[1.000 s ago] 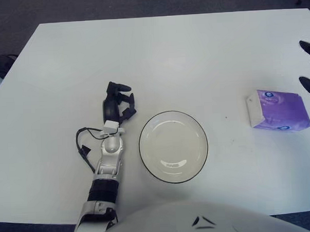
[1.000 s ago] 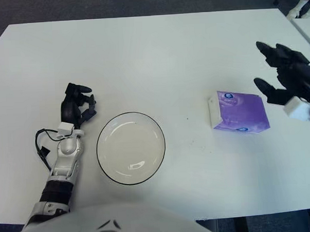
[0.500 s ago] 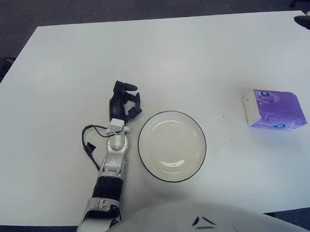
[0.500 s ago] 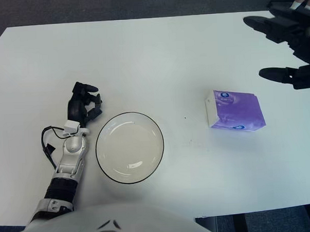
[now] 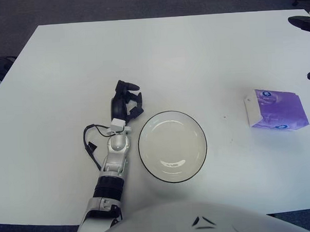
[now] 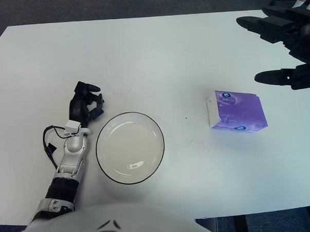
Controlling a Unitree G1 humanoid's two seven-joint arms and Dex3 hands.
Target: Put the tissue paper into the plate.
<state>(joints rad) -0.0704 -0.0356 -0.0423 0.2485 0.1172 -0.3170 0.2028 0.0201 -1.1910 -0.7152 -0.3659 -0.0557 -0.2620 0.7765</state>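
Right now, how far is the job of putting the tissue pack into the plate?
Nothing is done yet: the purple tissue pack lies on the white table, well to the right of the empty plate. In hand: the right hand hovers open above and beyond the pack, not touching it. The left hand rests curled beside the plate. Left: grasping, carrying, placing.

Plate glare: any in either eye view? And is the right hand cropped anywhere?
Left eye view: small bright reflection on the plate's lower inner rim, rest readable; right hand mostly cut off by the frame edge. Right eye view: same glint on the plate, right hand fully enough in frame, fingers spread above the tissue pack. Left hand rests beside the plate.
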